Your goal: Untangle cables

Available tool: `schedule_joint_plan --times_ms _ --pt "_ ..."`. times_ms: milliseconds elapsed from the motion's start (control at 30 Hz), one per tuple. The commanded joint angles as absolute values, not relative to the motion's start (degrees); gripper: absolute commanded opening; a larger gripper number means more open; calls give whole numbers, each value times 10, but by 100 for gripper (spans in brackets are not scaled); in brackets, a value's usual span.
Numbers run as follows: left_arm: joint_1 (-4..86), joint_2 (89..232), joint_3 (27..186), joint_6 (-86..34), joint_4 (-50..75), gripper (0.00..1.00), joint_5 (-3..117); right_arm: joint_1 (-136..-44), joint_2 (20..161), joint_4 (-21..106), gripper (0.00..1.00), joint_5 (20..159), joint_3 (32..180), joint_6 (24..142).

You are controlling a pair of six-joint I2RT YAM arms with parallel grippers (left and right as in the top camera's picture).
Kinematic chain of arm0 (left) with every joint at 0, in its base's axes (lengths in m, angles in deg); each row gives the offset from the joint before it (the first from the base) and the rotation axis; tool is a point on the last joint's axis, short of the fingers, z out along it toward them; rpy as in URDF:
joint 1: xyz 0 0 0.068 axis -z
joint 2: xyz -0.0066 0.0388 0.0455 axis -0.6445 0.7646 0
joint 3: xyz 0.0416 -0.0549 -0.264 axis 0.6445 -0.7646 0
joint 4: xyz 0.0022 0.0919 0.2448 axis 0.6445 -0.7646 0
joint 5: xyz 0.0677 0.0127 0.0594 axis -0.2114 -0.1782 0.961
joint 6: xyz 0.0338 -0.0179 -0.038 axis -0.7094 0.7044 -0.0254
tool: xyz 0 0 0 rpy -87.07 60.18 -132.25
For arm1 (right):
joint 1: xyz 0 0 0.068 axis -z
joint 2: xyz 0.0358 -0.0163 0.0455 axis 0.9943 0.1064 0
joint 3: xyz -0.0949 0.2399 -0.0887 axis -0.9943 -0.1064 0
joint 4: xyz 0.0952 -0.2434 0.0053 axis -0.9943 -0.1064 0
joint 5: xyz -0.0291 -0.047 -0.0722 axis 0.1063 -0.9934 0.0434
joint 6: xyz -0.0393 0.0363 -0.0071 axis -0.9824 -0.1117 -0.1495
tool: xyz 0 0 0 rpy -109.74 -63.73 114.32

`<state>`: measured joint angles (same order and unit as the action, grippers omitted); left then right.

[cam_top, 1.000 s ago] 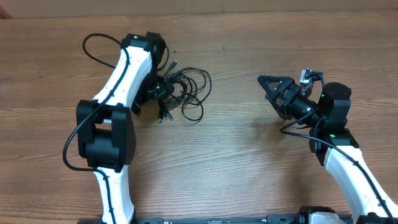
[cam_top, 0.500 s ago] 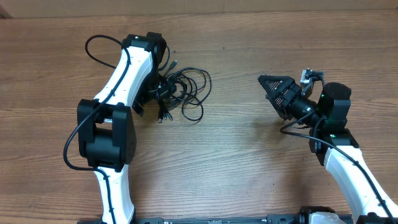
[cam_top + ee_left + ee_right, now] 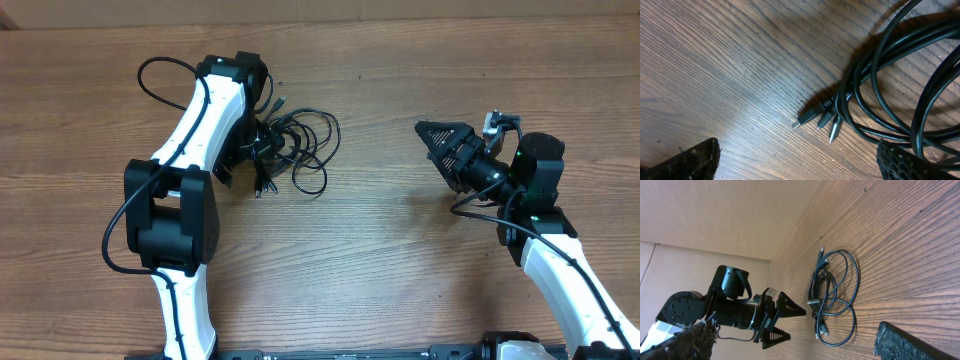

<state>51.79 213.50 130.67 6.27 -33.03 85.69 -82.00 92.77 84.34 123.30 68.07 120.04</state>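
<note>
The cables [image 3: 298,150] are thin black cords in a loose coiled bundle on the wooden table, left of centre. In the left wrist view the cords [image 3: 880,75] cross the top right, with three small plug ends [image 3: 817,120] side by side. My left gripper [image 3: 243,160] is low over the bundle's left edge and open [image 3: 795,167]. Its right finger is above the cords and nothing is held. My right gripper [image 3: 432,140] is open and empty, well to the right of the bundle. The right wrist view [image 3: 795,345] shows the cables [image 3: 832,295] far off.
The wooden table [image 3: 380,260] has bare surface between the bundle and the right arm. The left arm's own thick black wire [image 3: 150,75] loops at the far left. A wall shows beyond the table's far edge [image 3: 790,235].
The left arm has shifted very slightly near the bundle. The cables and the right arm have not visibly moved.
</note>
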Motion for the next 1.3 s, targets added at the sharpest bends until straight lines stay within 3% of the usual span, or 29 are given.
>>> schedule_joint_plan --times_ms 0,967,1267 --pt "521 2140 1304 54 -330 99 851 -816 927 844 100 1228 678 1196" --pt "540 2140 1303 54 -312 99 854 -816 927 817 100 1226 678 1196" --pt "549 2141 1303 54 -280 100 940 -816 927 817 100 1223 678 1196"
